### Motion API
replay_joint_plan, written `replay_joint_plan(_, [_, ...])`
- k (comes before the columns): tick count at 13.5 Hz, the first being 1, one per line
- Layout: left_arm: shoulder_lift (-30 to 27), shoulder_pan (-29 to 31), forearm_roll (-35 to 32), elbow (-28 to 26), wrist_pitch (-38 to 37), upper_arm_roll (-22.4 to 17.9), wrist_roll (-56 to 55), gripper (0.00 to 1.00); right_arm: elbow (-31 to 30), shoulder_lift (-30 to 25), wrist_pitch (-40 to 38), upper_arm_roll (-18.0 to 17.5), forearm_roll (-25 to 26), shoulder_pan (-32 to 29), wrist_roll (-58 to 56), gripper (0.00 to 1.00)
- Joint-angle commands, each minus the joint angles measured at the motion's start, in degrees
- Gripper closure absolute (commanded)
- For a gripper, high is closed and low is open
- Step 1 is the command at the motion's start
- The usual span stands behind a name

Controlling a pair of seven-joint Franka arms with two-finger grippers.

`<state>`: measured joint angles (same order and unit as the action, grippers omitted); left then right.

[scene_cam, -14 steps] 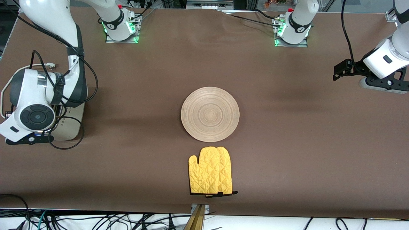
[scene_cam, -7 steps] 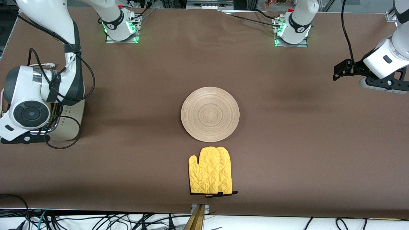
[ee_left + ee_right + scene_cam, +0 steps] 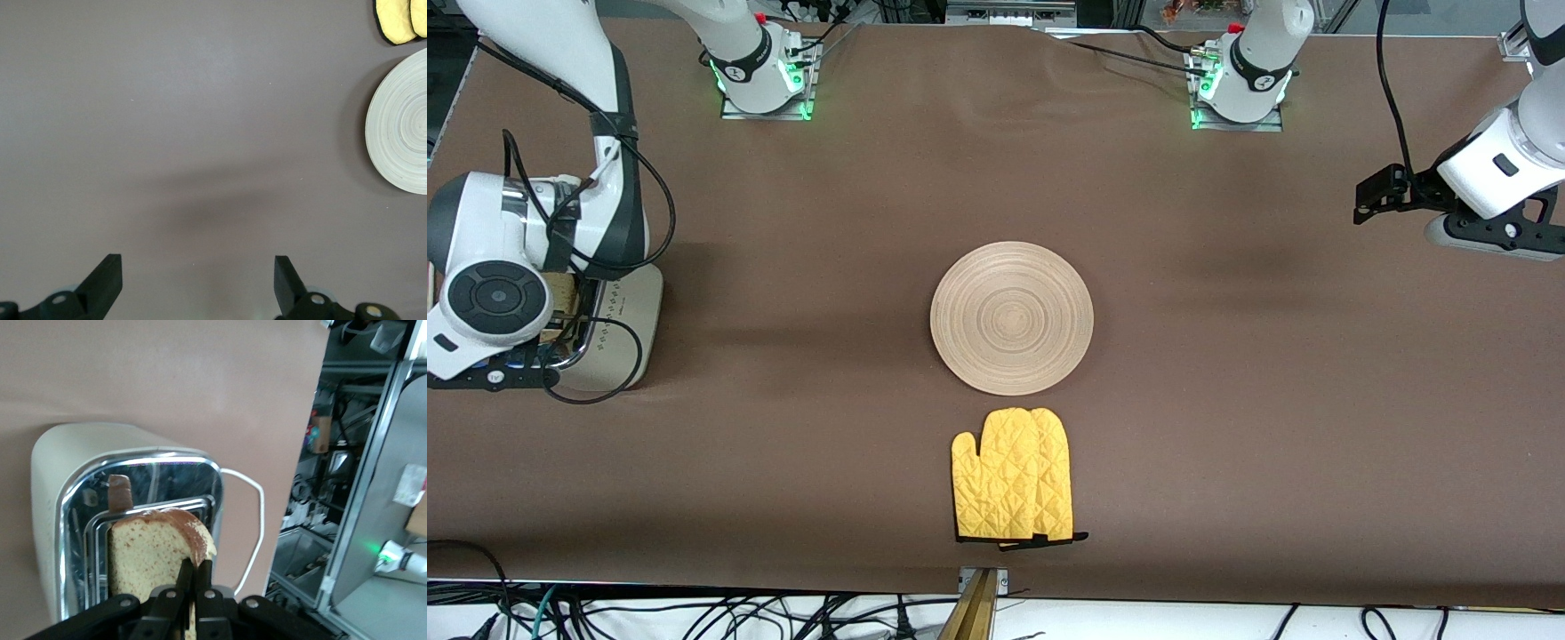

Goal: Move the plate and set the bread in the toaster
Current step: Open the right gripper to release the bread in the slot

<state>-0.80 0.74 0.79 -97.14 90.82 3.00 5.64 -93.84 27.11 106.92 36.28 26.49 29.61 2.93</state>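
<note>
writing: none can be read on the toaster, the plate or the mitt; the toaster's side shows only a small dotted pattern.
toaster (image 3: 609,329): one, at the right arm's end of the table, close to that table edge, mostly hidden under the right arm in the front view; chrome top (image 3: 153,513) seen from the right wrist.
bread (image 3: 157,550): one slice, upright, over the toaster's slot, its lower part hidden by the fingers.
right pincer (image 3: 195,587): over the toaster, fingers clamped together on the bread's crust edge.
left pincer (image 3: 198,280): waiting above bare table at the left arm's end, fingers (image 3: 107,277) set wide apart, holding nothing.
plate (image 3: 1011,317): one, flat at the middle of the table, bare, with open brown cloth all round except toward the mitt.
oven mitt (image 3: 1012,487): one, yellow, just beside the plate and nearer the front camera, near that table edge, not touching the plate.
table (image 3: 1272,373): wide open stretch between the plate and each arm's end.
</note>
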Motion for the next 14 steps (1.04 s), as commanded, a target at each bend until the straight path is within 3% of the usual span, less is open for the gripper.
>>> replay_joint_plan(1, [0.71, -0.3, -1.32, 1.78, -1.43, 0.08, -0.63, 0.0, -4.68, -4.43, 0.22, -3.67, 0.22, -1.31, 5.5, 1.0])
replay_joint_plan(7, [0.71, -0.39, -1.32, 1.78, -1.43, 0.08, -0.63, 0.0, -6.26, -5.84, -2.77, -4.47, 0.67, -1.48, 9.2, 1.0])
replay_joint_plan(8, [0.71, -0.39, -1.32, 1.78, -1.43, 0.08, -0.63, 0.0, -6.44, -5.84, -2.86, -4.55, 0.58, -1.57, 9.38, 0.87])
replay_joint_plan(9, [0.71, -0.39, -1.32, 1.78, -1.43, 0.08, -0.63, 0.0, -6.44, -5.84, -2.95, -4.56, 0.05, -1.57, 9.2, 0.2])
replay_joint_plan(10, [0.71, -0.39, -1.32, 1.78, -1.43, 0.08, -0.63, 0.0, -6.27, -6.18, -2.95, -4.64, -0.21, -1.57, 8.59, 0.0])
replay_joint_plan(13, [0.71, -0.39, -1.41, 1.78, -1.43, 0.08, -0.72, 0.0, -5.22, -8.38, -5.49, -7.19, -1.35, -1.92, 8.5, 0.0])
replay_joint_plan(14, [0.71, -0.39, -1.32, 1.78, -1.43, 0.08, -0.63, 0.0, -4.6, -9.25, -6.28, -7.45, -4.58, -2.01, 7.98, 0.0])
